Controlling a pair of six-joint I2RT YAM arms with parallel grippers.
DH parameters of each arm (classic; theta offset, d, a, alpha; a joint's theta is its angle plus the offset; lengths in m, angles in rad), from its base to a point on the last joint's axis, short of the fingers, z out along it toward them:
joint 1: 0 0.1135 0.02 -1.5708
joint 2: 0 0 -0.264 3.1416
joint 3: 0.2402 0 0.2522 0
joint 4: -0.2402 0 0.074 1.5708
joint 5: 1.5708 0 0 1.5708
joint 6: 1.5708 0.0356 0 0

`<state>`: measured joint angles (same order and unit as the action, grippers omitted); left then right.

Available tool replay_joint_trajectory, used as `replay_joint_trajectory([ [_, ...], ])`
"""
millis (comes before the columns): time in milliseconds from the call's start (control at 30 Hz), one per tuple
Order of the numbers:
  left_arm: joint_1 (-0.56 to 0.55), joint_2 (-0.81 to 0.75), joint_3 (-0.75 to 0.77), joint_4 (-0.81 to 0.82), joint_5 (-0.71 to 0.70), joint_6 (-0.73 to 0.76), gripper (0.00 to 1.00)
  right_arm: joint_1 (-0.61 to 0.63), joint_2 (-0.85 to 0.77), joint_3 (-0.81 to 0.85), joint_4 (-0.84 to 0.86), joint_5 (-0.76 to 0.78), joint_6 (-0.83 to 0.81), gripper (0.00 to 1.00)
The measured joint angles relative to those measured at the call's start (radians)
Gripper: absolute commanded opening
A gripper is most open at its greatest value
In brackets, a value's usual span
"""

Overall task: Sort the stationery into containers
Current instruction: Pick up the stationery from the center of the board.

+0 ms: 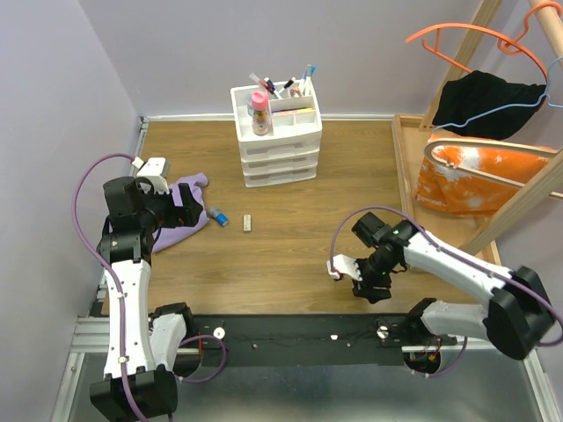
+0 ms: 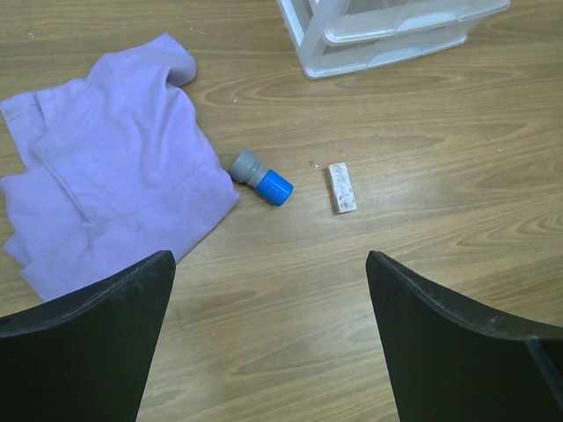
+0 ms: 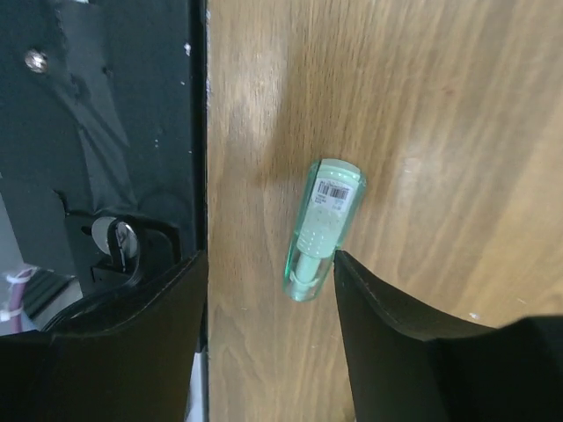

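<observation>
The white drawer organiser (image 1: 275,132) stands at the back middle with several pens and markers in its top compartments; its lower corner shows in the left wrist view (image 2: 396,35). A stubby blue-capped grey marker (image 2: 262,178) and a small white piece (image 2: 341,187) lie on the table ahead of my open, empty left gripper (image 2: 268,264), which hovers over the purple cloth's edge (image 1: 195,211). My right gripper (image 3: 271,264) is open and low at the near edge (image 1: 368,288). A translucent green highlighter (image 3: 321,229) lies between its fingers, against the right fingertip (image 3: 352,272).
The purple cloth (image 2: 106,193) lies at the left beside the blue-capped marker. The black base rail (image 3: 123,132) runs right beside the highlighter. A wooden tray-frame (image 1: 400,158) with an orange bag (image 1: 484,180), hangers and a black cloth stands at the right.
</observation>
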<state>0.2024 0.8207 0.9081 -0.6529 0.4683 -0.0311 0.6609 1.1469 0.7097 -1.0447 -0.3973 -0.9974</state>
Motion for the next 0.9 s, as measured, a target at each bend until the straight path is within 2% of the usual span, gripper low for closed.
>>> replay_joint_trajectory([
  [167, 0.0, 0.0, 0.0, 0.002, 0.0, -0.012, 0.99, 0.0, 0.14, 0.007, 0.017, 0.04, 0.041, 0.63],
  [633, 0.0, 0.0, -0.015, 0.03, -0.001, -0.04, 0.99, 0.002, 0.241, 0.011, 0.13, 0.136, 0.115, 0.63],
  [733, -0.001, 0.0, -0.016, 0.032, -0.001, -0.043, 0.99, 0.014, 0.245, 0.011, 0.137, 0.148, 0.123, 0.57],
  [867, -0.001, 0.001, -0.018, 0.045, -0.002, -0.048, 0.99, 0.05, 0.249, 0.006, 0.163, 0.196, 0.143, 0.41],
  [900, -0.001, 0.002, -0.018, 0.046, -0.002, -0.049, 0.99, 0.066, 0.249, 0.002, 0.178, 0.217, 0.15, 0.33],
])
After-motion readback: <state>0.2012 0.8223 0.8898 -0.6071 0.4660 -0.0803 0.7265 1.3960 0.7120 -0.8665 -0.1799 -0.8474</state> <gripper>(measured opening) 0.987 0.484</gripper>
